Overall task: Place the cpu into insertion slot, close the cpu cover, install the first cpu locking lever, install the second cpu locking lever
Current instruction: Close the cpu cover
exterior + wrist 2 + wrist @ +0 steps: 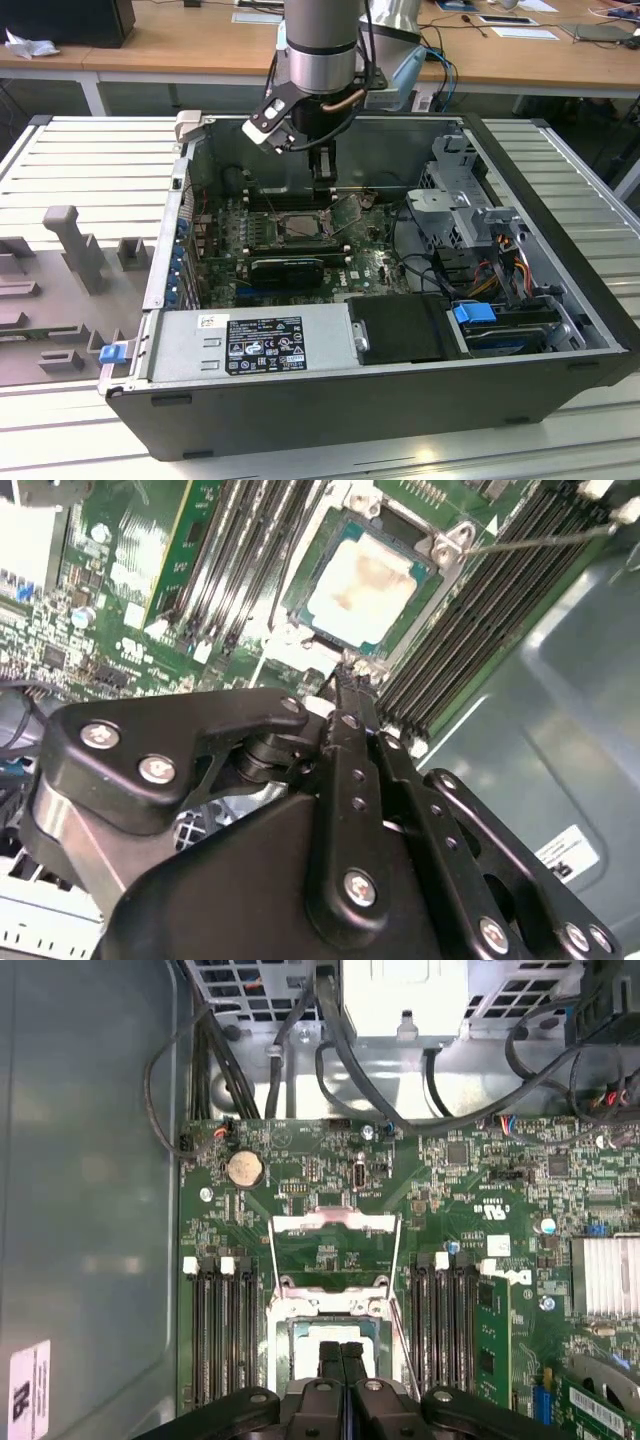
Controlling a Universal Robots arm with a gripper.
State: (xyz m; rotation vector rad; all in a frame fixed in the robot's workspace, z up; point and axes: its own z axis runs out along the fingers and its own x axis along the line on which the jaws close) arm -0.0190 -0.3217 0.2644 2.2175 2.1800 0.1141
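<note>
Gripper (350, 680) fingers are pressed together and hold nothing, their tips at the edge of the insertion slot (440, 550). The cpu (362, 585) lies seated in it, just ahead of the tips. The cpu cover (335, 1225) appears raised open beyond.

— Where does the cpu (360, 585) sit?
— Flat in the insertion slot (332, 1307), pale silver top up, a brownish smear across it.
— And the cpu cover (335, 1224)?
— Raised off the slot on its hinge edge; green board (330, 1255) shows through its square window.
</note>
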